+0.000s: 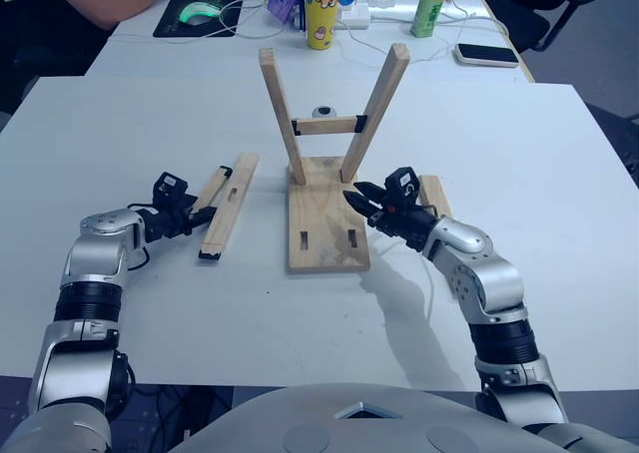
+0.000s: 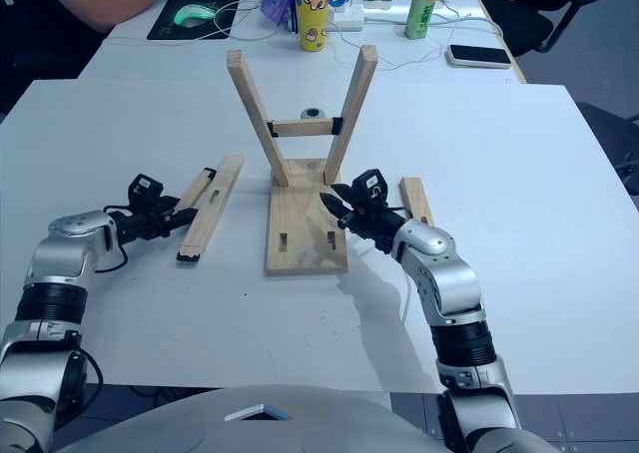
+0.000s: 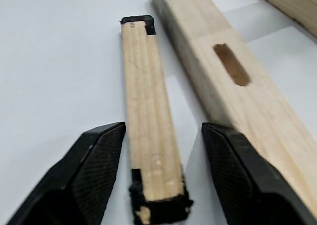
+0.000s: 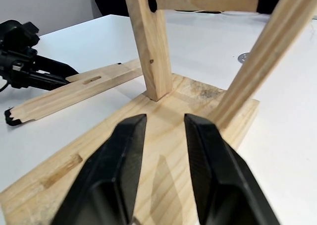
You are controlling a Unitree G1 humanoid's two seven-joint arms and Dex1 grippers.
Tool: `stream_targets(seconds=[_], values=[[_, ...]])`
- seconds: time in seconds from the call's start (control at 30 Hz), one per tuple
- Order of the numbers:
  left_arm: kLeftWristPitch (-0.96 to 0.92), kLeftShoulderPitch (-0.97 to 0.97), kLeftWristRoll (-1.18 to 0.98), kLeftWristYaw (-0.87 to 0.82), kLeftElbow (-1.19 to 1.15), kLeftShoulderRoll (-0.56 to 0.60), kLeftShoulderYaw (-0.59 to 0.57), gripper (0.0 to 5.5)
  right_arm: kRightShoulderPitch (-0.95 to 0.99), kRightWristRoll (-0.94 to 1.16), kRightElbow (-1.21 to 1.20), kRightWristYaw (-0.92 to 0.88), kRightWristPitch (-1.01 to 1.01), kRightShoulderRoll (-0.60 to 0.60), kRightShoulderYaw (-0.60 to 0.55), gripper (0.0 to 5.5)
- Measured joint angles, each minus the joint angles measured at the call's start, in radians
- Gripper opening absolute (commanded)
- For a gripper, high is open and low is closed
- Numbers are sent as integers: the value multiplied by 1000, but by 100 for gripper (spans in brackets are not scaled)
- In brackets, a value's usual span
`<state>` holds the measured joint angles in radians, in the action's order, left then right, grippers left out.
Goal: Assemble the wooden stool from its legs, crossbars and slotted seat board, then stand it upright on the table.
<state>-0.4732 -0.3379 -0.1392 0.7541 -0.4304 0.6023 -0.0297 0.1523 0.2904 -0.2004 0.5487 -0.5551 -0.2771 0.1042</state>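
White table [image 1: 519, 154] is carrying the half-built stool: the seat board [image 1: 324, 228] is lying flat at its middle, two upright legs [image 1: 281, 109] are standing at its far end and leaning apart, a fitted crossbar [image 1: 324, 126] is bridging them, and the two near slots [image 1: 303, 238] are showing empty. Just left of the board a loose crossbar [image 3: 148, 111] and a loose leg [image 3: 242, 81] are lying side by side, close but apparently not touching. The left gripper [image 3: 163, 127] is sitting low with its fingers spread, straddling the near end of the loose crossbar and pinching nothing; one finger is occupying the narrow gap beside the loose leg. The step in hand is judged to be the pickup of this crossbar: the fingers should be closing squarely on its two long sides, a little in from the black-tipped end, so that the piece is lifting level and the neighbouring leg is not being dragged along. The right gripper [image 4: 165, 118] is hovering over the seat board near the bases of the upright legs, fingers slightly parted and holding nothing. Another wooden piece [image 2: 414, 199] is lying to the right of the board, and a yellow cup [image 1: 320, 14] is standing on the desk beyond
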Motion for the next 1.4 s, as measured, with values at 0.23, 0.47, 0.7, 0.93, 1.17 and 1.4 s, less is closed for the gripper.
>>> stream_targets(seconds=[0.23,0.47,0.7,0.93,1.17,1.4], values=[[-31,-10,2,15,4,10,36,213,24,2,0,-26,-24,1,-10,145],[-4,-12,-7,33,-28,21,35,132,25,-8,-34,-36,-22,-1,5,145],[202,69,-19,-97,-24,-34,-51,132,-23,42,-55,-24,-46,1,4,145],[486,362,-32,-122,439,-92,-66,132,-52,262,-114,-58,-195,87,-105,145],[603,510,-15,-107,620,-126,-3,132,-73,633,-121,-136,-389,206,-279,247],[601,439,23,-139,639,-198,107,132,-40,858,-93,-279,-451,297,-325,316]])
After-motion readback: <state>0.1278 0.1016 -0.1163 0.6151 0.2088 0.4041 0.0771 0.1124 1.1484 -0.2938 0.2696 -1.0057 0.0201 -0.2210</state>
